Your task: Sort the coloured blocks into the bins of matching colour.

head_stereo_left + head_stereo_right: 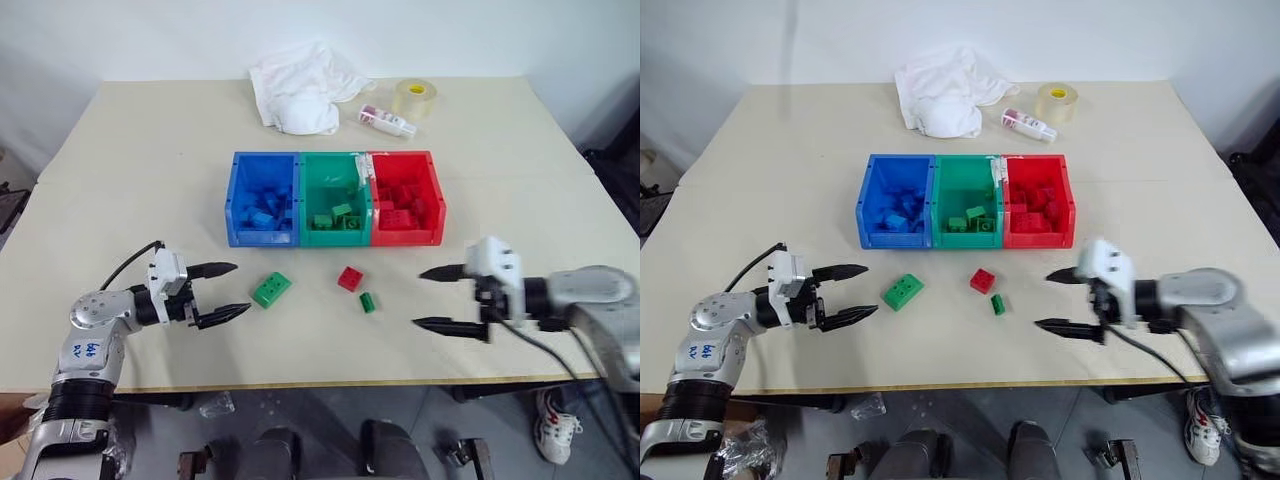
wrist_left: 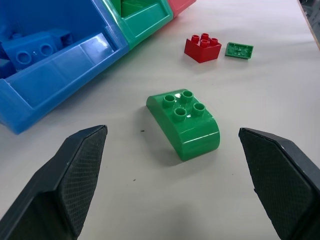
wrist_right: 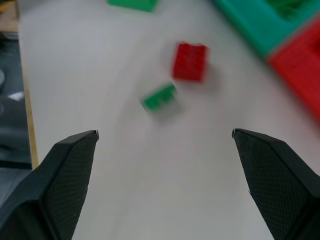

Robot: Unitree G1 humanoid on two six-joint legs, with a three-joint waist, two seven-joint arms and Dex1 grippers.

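bricks mostly sorted; three remain on the worktop before the bins [image 1: 300,240], toward its near edge: big green brick [image 1: 271,289], red brick [image 1: 350,278], small green brick [image 1: 367,302]. left gripper [image 1: 228,290] and right gripper [image 1: 440,298] released, empty. next: right closes on small green brick.

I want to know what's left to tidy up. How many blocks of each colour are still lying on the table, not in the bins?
Green blocks: 2, the bigger rounded one and the small flat one
Red blocks: 1
Blue blocks: 0
Total: 3 loose blocks
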